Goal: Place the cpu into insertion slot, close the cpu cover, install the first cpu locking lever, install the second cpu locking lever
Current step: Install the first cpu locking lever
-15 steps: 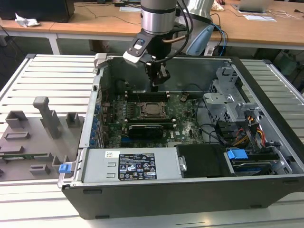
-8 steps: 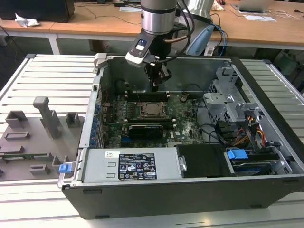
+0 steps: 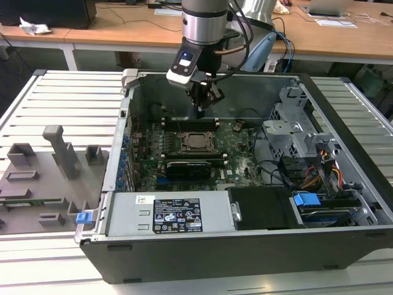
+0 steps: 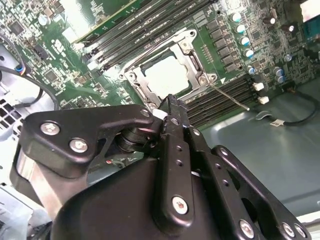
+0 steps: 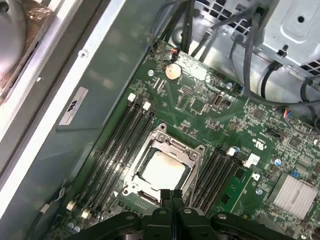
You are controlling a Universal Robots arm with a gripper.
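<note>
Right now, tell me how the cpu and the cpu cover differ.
The cpu is a solid pale square; the cpu cover is a duller frame with an open window. The cpu is smaller and sits inside that window, the cpu cover rimming it. Both lie flat and look metallic.

Hidden around my socket
My pincer point(image 5: 172, 194) covers the near edge of the cpu cover point(image 5: 175, 146) in both wrist views, and its own body runs off the picture's edge. In the exterior view the cpu point(image 3: 198, 142) is too small to tell how it sits.
</note>
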